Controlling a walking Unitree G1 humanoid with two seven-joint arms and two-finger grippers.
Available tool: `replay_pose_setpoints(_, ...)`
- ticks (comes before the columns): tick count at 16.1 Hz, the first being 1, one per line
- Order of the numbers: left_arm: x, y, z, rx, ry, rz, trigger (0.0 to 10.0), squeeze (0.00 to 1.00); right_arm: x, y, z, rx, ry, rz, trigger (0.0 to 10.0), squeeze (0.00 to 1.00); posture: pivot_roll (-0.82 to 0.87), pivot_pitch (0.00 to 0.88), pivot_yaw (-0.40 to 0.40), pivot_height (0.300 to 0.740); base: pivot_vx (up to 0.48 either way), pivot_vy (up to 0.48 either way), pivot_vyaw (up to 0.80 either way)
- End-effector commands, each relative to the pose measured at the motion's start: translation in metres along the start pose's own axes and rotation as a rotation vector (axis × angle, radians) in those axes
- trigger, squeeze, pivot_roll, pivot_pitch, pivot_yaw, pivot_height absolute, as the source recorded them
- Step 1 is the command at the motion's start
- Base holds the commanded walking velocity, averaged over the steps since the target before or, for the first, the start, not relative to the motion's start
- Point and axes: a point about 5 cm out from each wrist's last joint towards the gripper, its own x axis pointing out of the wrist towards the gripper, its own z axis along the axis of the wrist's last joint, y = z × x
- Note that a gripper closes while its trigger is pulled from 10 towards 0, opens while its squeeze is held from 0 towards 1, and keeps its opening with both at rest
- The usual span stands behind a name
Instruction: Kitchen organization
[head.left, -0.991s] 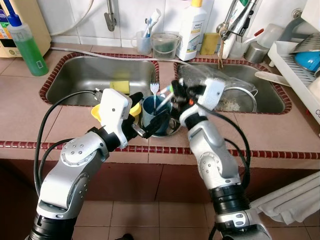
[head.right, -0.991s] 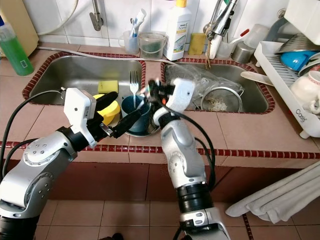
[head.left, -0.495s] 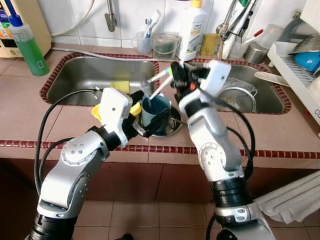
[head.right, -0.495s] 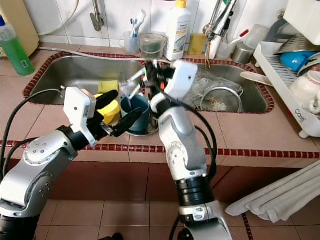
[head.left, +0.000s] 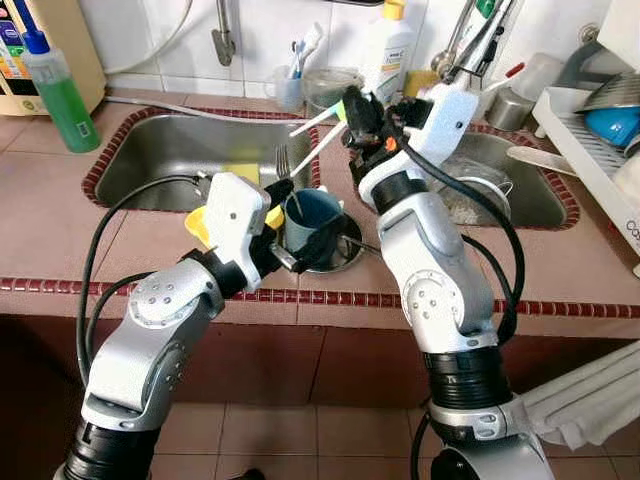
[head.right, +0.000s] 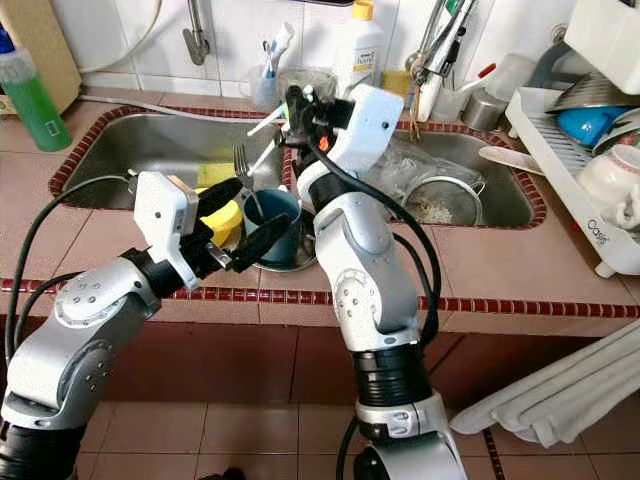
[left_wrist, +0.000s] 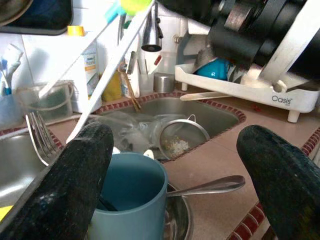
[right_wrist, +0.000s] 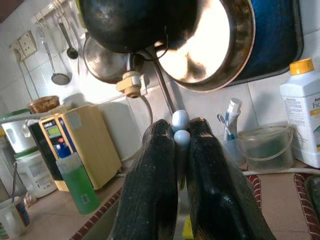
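The blue cup (head.left: 311, 217) stands on the tiled desk (head.left: 60, 230), on the strip between the two sinks, inside or against a shallow steel bowl (head.left: 343, 250). A fork (head.left: 283, 165) leans up out of the cup on its far side, tines upward, and a spoon (left_wrist: 210, 185) lies with its handle across the bowl's rim, pointing away from the cup toward the right sink (head.left: 520, 185).

The left claw (head.left: 300, 232) is at the cup with its fingers spread, one black finger on each side of it; from the left wrist view the near finger seems to touch the cup's wall, though the contact is hard to judge. A yellow object (head.left: 200, 222) sits just behind that wrist, beside the cup on the left-sink (head.left: 180, 155) side.

The right claw (head.left: 352, 108) is raised above and behind the cup, over the divider between the sinks. Its fingers are pressed together, pinching two thin white utensils (head.left: 318, 135) by their coloured ends; the utensils slant down toward the cup and end above it, apart from the fork. In the right wrist view the two rounded ends (right_wrist: 180, 129) sit between the fingertips.

Beyond the cup, against the tiled wall, stand a small holder with a toothbrush (head.left: 296, 75), a clear tub (head.left: 330, 88) and a white bottle (head.left: 388, 60). A green soap bottle (head.left: 58, 95) stands far to the cup's left, a dish rack (head.left: 590, 150) far to its right.
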Motion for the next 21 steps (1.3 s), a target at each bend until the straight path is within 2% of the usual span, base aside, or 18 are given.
replay_pose_setpoints(1, 0.003, -0.001, 0.001, 0.013, -0.003, -0.019, 10.0, 0.00, 0.008, 0.024, 0.017, 0.056, -0.062, 0.052, 10.0, 0.00, -0.07, 0.049, -0.036, 0.740, 0.000, 0.000, 0.00)
replay_pose_setpoints(3, 0.003, 0.000, 0.001, 0.016, -0.002, -0.017, 10.0, 0.00, 0.008, 0.022, 0.022, 0.059, -0.072, 0.046, 10.0, 0.00, -0.07, 0.048, -0.036, 0.740, 0.000, 0.000, 0.00)
replay_pose_setpoints(6, 0.004, 0.007, 0.002, 0.013, -0.011, -0.001, 10.0, 0.00, 0.007, 0.014, 0.037, 0.009, -0.117, 0.018, 10.0, 0.00, -0.08, 0.040, -0.034, 0.740, 0.000, 0.000, 0.00)
replay_pose_setpoints(7, 0.004, 0.010, 0.002, 0.007, -0.015, 0.016, 10.0, 0.00, 0.006, 0.005, 0.051, -0.061, -0.187, 0.022, 10.0, 0.00, -0.08, 0.041, -0.031, 0.740, 0.000, 0.000, 0.00)
replay_pose_setpoints(8, 0.004, 0.011, 0.002, 0.007, -0.016, 0.019, 10.0, 0.00, 0.005, 0.002, 0.054, -0.068, -0.195, 0.021, 10.0, 0.00, -0.08, 0.041, -0.031, 0.740, 0.000, 0.000, 0.00)
replay_pose_setpoints(9, 0.004, 0.012, 0.002, 0.009, -0.020, 0.031, 10.0, 0.00, 0.004, -0.009, 0.063, -0.127, -0.236, 0.014, 10.0, 0.00, -0.08, 0.041, -0.031, 0.740, 0.000, 0.000, 0.00)
replay_pose_setpoints(11, 0.005, 0.013, 0.002, 0.013, -0.023, 0.041, 10.0, 0.00, 0.002, -0.019, 0.070, -0.180, -0.258, -0.004, 10.0, 0.00, -0.08, 0.046, -0.031, 0.740, 0.000, 0.000, 0.00)
replay_pose_setpoints(13, 0.005, 0.015, 0.001, 0.030, -0.018, 0.068, 10.0, 0.00, -0.004, -0.037, 0.072, -0.283, -0.258, -0.061, 10.0, 0.00, -0.08, 0.051, -0.031, 0.740, 0.000, 0.000, 0.00)
replay_pose_setpoints(14, 0.006, 0.018, -0.002, 0.047, -0.006, 0.109, 10.0, 0.00, -0.012, -0.057, 0.067, -0.409, -0.220, -0.167, 10.0, 0.00, -0.08, 0.058, -0.027, 0.740, 0.000, 0.000, 0.00)
replay_pose_setpoints(16, 0.007, 0.022, -0.004, 0.051, 0.002, 0.138, 10.0, 0.00, -0.019, -0.069, 0.061, -0.480, -0.176, -0.250, 10.0, 0.00, -0.08, 0.062, -0.025, 0.740, 0.000, 0.000, 0.00)
replay_pose_setpoints(18, 0.010, 0.032, -0.006, 0.071, 0.001, 0.228, 10.0, 0.00, -0.036, -0.093, 0.043, -0.551, -0.075, -0.411, 10.0, 0.00, -0.08, 0.074, -0.017, 0.740, 0.000, 0.000, 0.00)
replay_pose_setpoints(21, 0.012, 0.042, -0.007, 0.093, -0.009, 0.323, 10.0, 0.00, -0.055, -0.104, 0.023, -0.574, 0.003, -0.412, 10.0, 0.00, -0.08, 0.082, -0.014, 0.740, 0.000, 0.000, 0.00)
